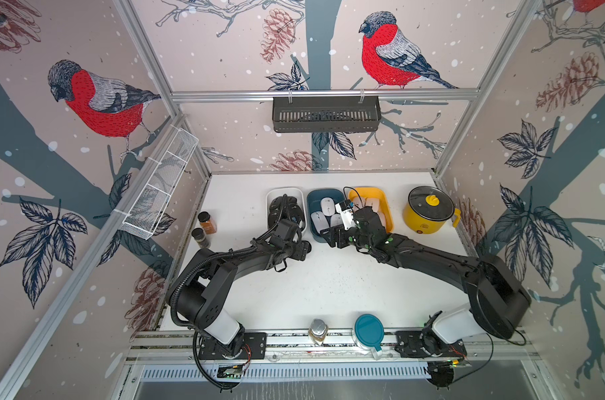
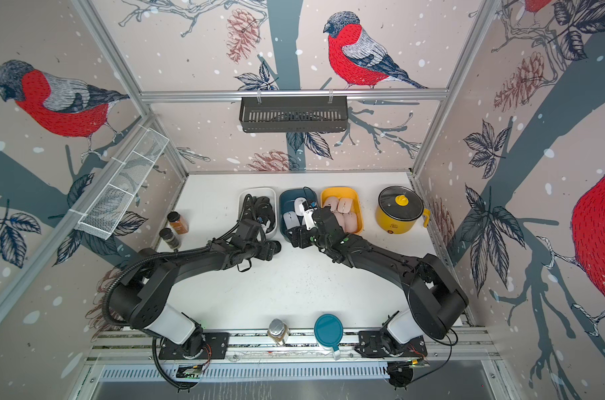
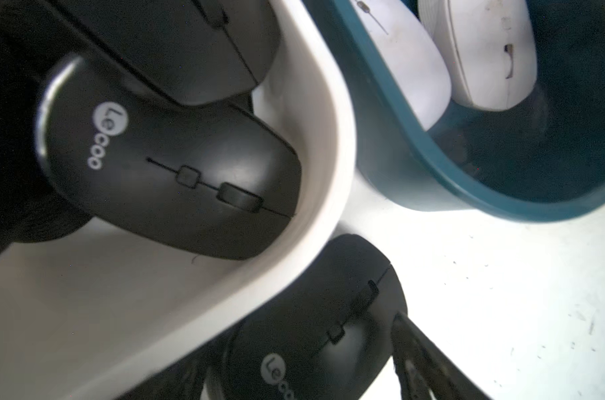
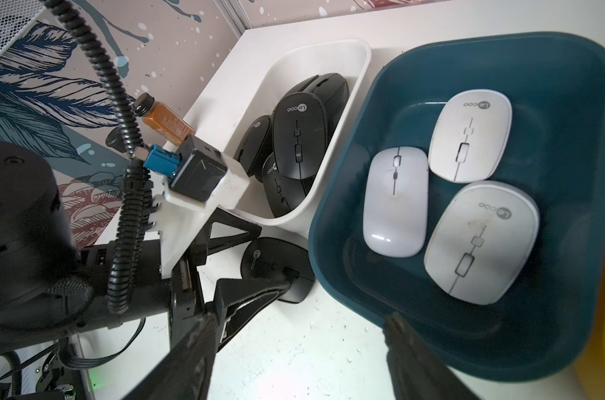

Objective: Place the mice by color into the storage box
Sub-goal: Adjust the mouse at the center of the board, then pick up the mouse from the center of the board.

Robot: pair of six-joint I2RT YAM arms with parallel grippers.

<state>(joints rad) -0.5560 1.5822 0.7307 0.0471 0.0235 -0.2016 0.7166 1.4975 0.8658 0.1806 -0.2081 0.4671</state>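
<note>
Nearest you, a round teal lid (image 1: 368, 329) and a small jar (image 1: 318, 330) sat on the front rail. Further in, your left tool (image 1: 304, 249) was clenched on a black mouse (image 4: 277, 268), low over the tabletop (image 4: 311, 346) just outside the near corner of the white bin (image 4: 360, 59). Your right tool (image 4: 299, 317) hung released, with nothing between its fingers, by the near rim of the teal bin (image 4: 329, 277). Beyond, black mice (image 4: 299, 138) lay in the white bin, white mice (image 4: 394, 201) in the teal bin, and pink mice (image 2: 344, 207) in the yellow bin (image 1: 386, 204).

open tabletop (image 1: 329, 287) centre, bins (image 1: 325, 190) behind
</note>
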